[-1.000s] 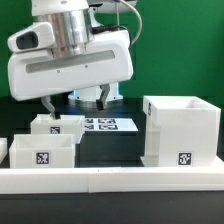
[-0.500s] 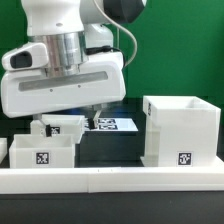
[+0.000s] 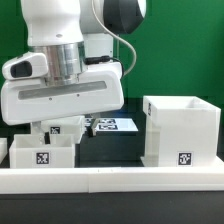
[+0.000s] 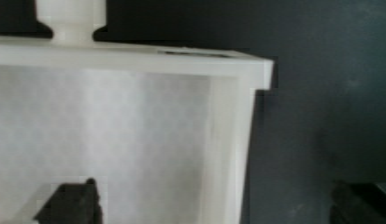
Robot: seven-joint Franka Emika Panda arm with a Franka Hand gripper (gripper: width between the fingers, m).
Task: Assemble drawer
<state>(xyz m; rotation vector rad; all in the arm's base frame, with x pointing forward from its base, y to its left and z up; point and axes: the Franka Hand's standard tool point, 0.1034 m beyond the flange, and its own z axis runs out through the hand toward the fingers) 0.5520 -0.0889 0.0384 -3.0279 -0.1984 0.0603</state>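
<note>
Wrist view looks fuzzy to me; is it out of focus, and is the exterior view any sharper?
Wrist view: yes, the tray sits very close and fills most of the frame, its edges soft and washed out. Exterior view: sharper and evenly lit, the tag on the casing distinct, no strong glare.

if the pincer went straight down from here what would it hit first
Probably the front small tray, right beneath the pincer; its wall sits between the fingertips, though depth is unclear.

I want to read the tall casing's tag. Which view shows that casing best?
The exterior view: the casing stands whole on that view's right, with its tag low on the front. The wrist view shows only another white part close up, not the casing.
</note>
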